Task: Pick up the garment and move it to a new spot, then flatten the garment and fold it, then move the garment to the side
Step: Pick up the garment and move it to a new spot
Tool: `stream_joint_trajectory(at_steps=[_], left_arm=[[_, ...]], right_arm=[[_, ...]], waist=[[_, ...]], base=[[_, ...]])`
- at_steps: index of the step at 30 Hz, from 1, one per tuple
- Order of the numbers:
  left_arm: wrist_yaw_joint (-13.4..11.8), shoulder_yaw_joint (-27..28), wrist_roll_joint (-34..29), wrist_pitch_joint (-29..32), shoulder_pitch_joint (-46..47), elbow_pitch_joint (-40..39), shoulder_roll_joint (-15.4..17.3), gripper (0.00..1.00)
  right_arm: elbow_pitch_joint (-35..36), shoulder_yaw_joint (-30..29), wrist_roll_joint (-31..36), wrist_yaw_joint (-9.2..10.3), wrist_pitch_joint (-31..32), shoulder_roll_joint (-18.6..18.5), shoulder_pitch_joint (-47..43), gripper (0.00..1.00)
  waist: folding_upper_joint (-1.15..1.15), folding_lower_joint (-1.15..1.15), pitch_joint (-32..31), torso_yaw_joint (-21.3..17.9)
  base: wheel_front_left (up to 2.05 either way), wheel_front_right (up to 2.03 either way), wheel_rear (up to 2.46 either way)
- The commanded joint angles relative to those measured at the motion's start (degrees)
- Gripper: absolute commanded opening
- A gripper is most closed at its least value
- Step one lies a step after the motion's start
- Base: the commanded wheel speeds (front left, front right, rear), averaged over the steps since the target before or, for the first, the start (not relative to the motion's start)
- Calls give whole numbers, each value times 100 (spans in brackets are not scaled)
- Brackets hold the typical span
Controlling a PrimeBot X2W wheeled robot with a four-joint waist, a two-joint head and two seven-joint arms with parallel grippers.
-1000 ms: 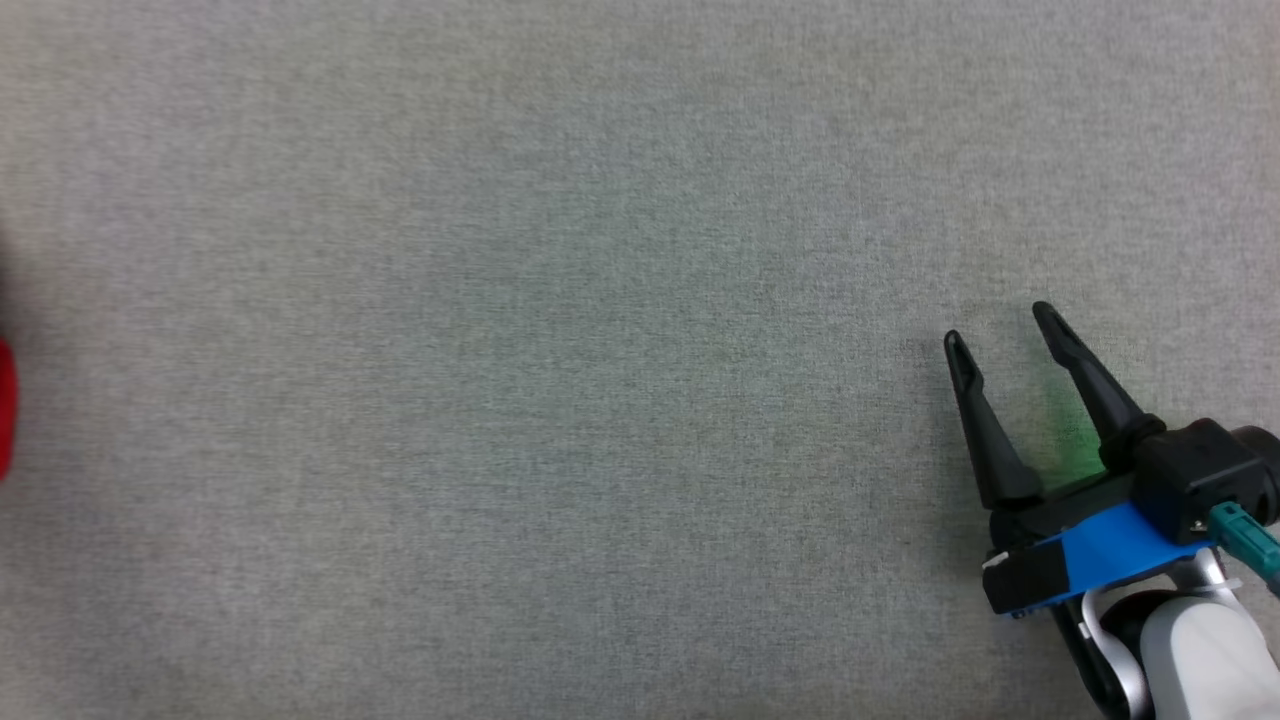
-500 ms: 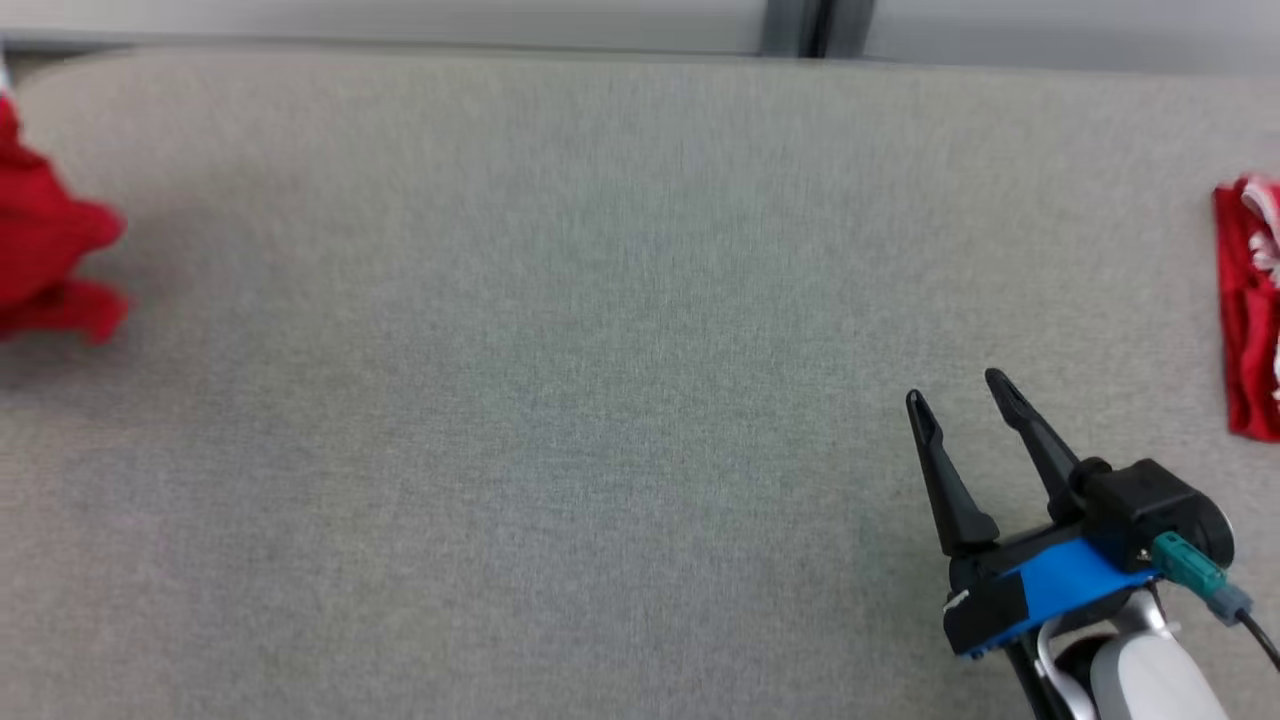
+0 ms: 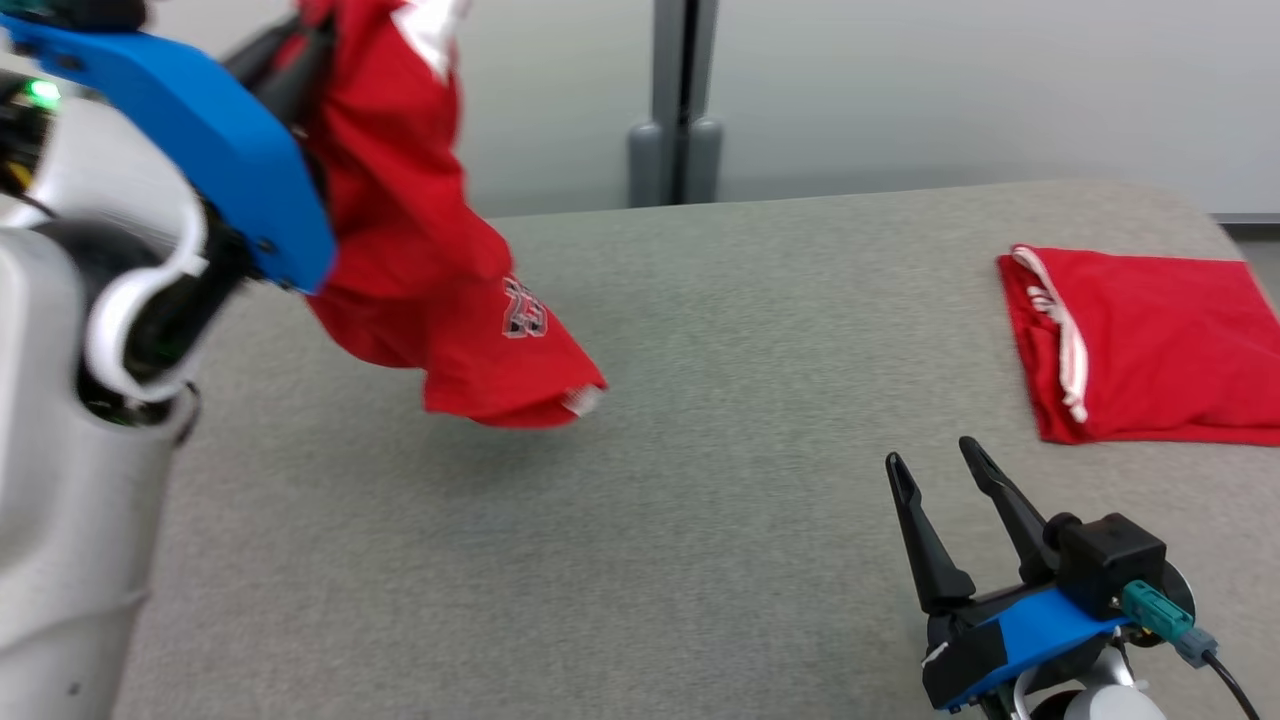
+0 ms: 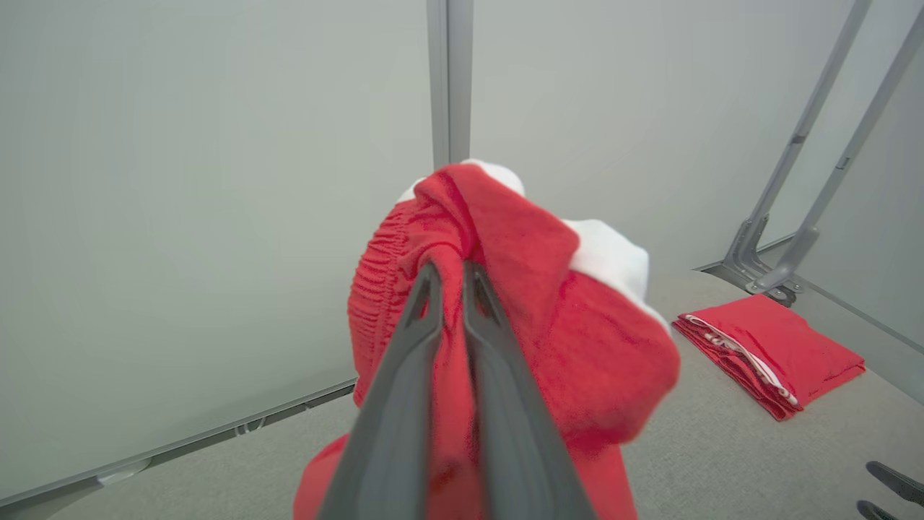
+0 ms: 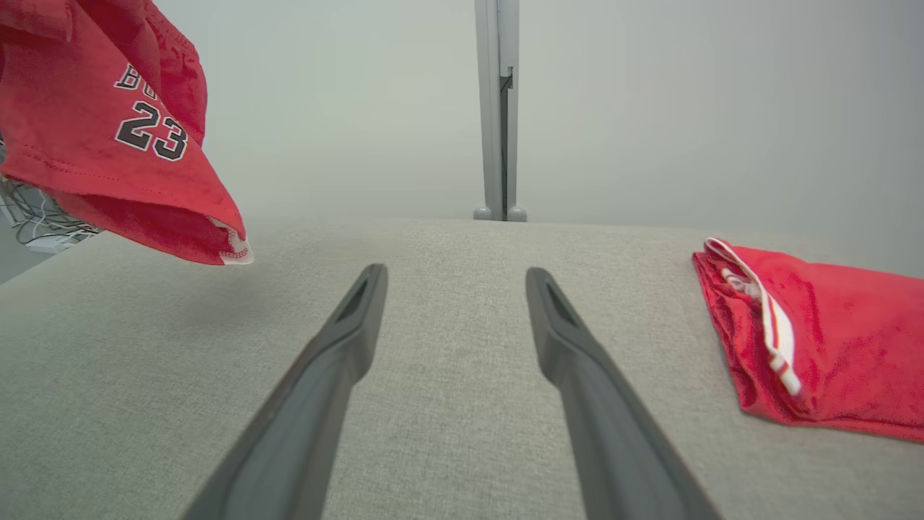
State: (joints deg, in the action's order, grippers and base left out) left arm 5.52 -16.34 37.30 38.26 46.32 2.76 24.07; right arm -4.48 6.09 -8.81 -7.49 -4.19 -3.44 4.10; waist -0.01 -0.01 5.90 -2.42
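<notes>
We hold the garment [image 3: 420, 260] above the bench [image 3: 700, 520], left hand [image 4: 452, 278] clamped on it, right hand [image 3: 932, 455] apart and empty. Placing, flattening, folding and moving aside remain.

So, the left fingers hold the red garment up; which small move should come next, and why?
Probably lower the left gripper toward the bare middle of the table: its fingers are shut on the garment, which hangs bunched above the surface, and the right gripper is open nearby to help flatten it.

We're counting two red garments, hanging garment [image 3: 420, 250] left and folded garment [image 3: 1150, 340] right, plus left gripper [image 4: 449, 269], right gripper [image 3: 930, 455], one table [image 3: 700, 500].
</notes>
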Motion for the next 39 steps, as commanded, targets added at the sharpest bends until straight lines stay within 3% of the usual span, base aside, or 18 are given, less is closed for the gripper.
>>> stream_joint_trajectory(at_steps=[1, 8, 10, 17, 18, 19, 20, 21, 28, 39], left_arm=[[20, -82, 38, -5, -107, -61, -81, 0], [2, -459, 153, -370, -616, -27, -638, 0], [-75, -614, -81, -569, -853, 148, -665, 0], [-459, -1030, -482, -1524, -1895, 1254, -1207, 0], [-454, -1141, -595, -1652, -1995, 1424, -1231, 32], [-455, -1204, -615, -1795, -2113, 1581, -1300, 43], [-439, -1269, -659, -1937, -2220, 1737, -1359, 78], [-412, -1302, -640, -2063, -2308, 1866, -1422, 100], [-381, -1259, -701, -3066, -2613, 2273, -1560, 100], [-538, -826, -652, -4526, -3353, 1634, -1337, 100]], right_arm=[[0, -14, -18, 0, -17, 24, -92, 100], [58, -45, -51, 0, 3, 47, -218, 100], [46, -31, -79, 0, -13, 47, -195, 100], [46, -71, -109, 0, -56, 54, -162, 100], [47, -80, -98, 0, -53, 54, -160, 100], [50, -96, -86, 0, -53, 54, -157, 100], [53, -93, -84, 0, -49, 54, -152, 100], [59, -96, -94, 0, -43, 55, -145, 100], [98, -243, -94, 0, -34, 54, -209, 100], [144, -571, -83, 0, -2, 50, -457, 100]], waist=[[1, 1, -262, -322], [1, 1, -215, -838], [1, 1, -167, -962], [1, 1, -39, -1111], [1, 1, -24, -1104], [1, 1, -12, -1091], [1, 1, -2, -1070], [1, 1, 9, -1044], [1, 1, -37, -616], [1, 1, -441, 83]], base=[[0, 0, 0], [0, 0, 0], [0, 0, 0], [0, 0, 0], [0, 0, 0], [0, 0, 0], [0, 0, 0], [0, 0, 0], [0, 0, 0], [0, 0, 0]])
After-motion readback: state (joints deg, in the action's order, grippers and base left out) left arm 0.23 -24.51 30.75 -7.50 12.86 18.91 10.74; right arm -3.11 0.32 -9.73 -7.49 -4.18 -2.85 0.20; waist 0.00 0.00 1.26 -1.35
